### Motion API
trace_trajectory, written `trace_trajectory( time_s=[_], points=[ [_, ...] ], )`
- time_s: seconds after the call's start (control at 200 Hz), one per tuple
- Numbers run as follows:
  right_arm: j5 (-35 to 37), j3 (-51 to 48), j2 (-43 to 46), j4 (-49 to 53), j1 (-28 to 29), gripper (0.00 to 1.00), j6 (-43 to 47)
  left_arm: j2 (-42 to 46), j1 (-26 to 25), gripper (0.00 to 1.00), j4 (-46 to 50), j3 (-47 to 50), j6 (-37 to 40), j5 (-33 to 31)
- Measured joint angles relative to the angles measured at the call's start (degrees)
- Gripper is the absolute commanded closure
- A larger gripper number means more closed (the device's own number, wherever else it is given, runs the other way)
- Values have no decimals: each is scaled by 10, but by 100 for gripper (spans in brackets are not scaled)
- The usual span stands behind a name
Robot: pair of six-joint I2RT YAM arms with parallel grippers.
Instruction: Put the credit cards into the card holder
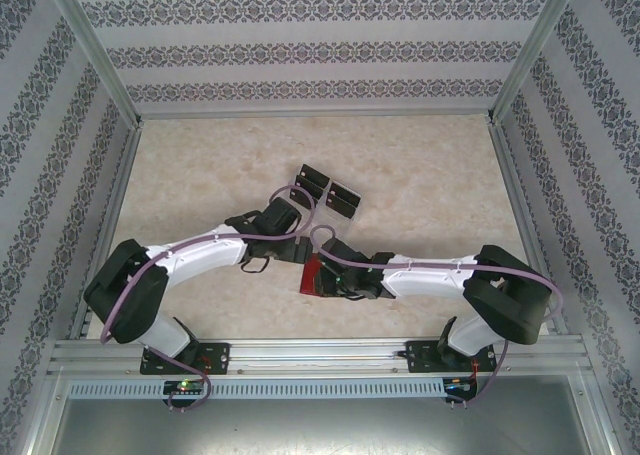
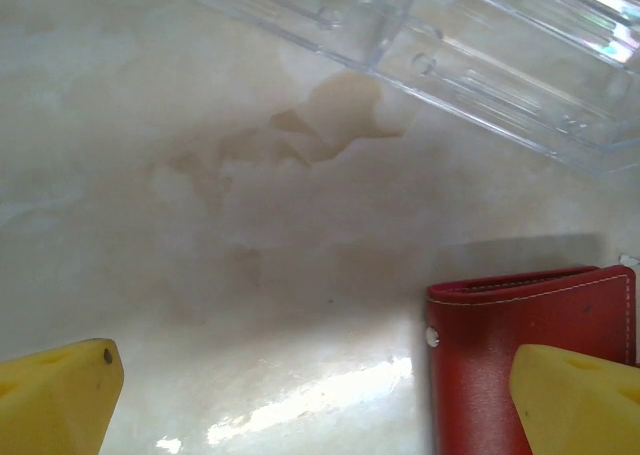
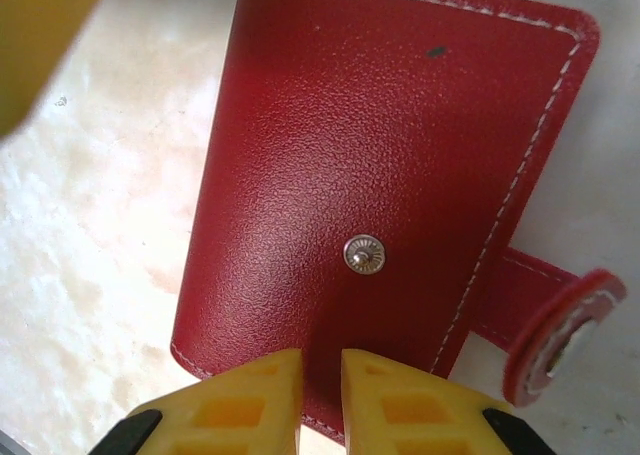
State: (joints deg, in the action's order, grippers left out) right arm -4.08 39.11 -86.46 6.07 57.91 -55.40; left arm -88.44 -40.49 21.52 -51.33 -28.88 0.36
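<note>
The red card holder lies closed and flat on the table, its snap stud facing up and its snap tab loose to the right. My right gripper sits over its near edge, the jaws drawn in to a narrow slit with nothing between them. The card holder lies between the two arms. My left gripper is wide open and empty just left of the card holder. Black credit cards lie beyond it.
A clear plastic tray with compartments stands just past the left gripper. Patterned walls and metal rails close in the pale marble table on three sides.
</note>
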Motion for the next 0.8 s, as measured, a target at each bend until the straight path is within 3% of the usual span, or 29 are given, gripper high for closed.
trace_trajectory(
  time_s=[0.635, 0.799],
  points=[
    [0, -2, 2, -3, 0, 79, 0, -53, -11, 0, -66, 17, -1, 23],
    [0, -3, 45, 20, -10, 77, 2, -53, -12, 0, -78, 29, -12, 17]
  ],
)
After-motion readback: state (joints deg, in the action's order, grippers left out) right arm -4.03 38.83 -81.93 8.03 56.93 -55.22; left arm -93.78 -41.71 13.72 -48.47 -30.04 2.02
